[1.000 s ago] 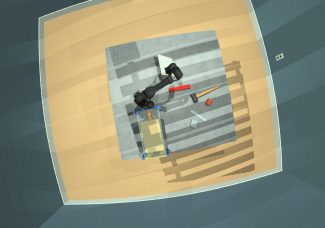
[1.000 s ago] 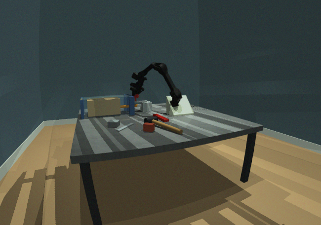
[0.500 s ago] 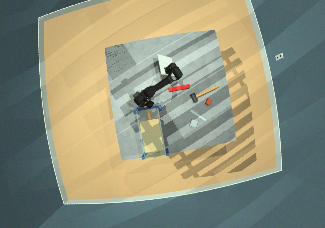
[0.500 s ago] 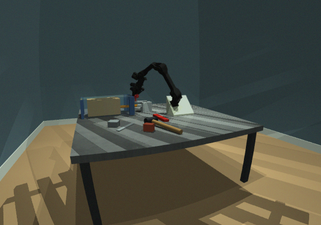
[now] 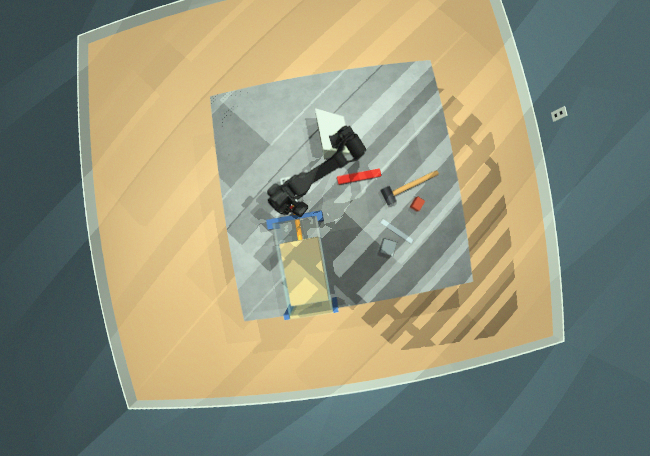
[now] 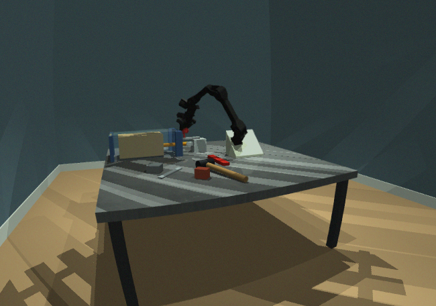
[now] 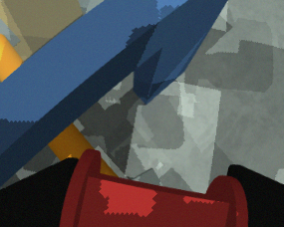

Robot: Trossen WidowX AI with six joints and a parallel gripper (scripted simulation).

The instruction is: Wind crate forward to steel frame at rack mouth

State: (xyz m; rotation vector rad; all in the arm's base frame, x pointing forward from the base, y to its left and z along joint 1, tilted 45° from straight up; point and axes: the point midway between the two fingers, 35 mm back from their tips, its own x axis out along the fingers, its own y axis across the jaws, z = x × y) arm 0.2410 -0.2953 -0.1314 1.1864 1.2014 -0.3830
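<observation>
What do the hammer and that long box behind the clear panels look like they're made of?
Hammer: handle probably smooth wood, judging by its tan colour; head black and dull, perhaps rubber.
Crate: plain, matte tan, possibly wood or cardboard; no grain shows to settle it.
</observation>
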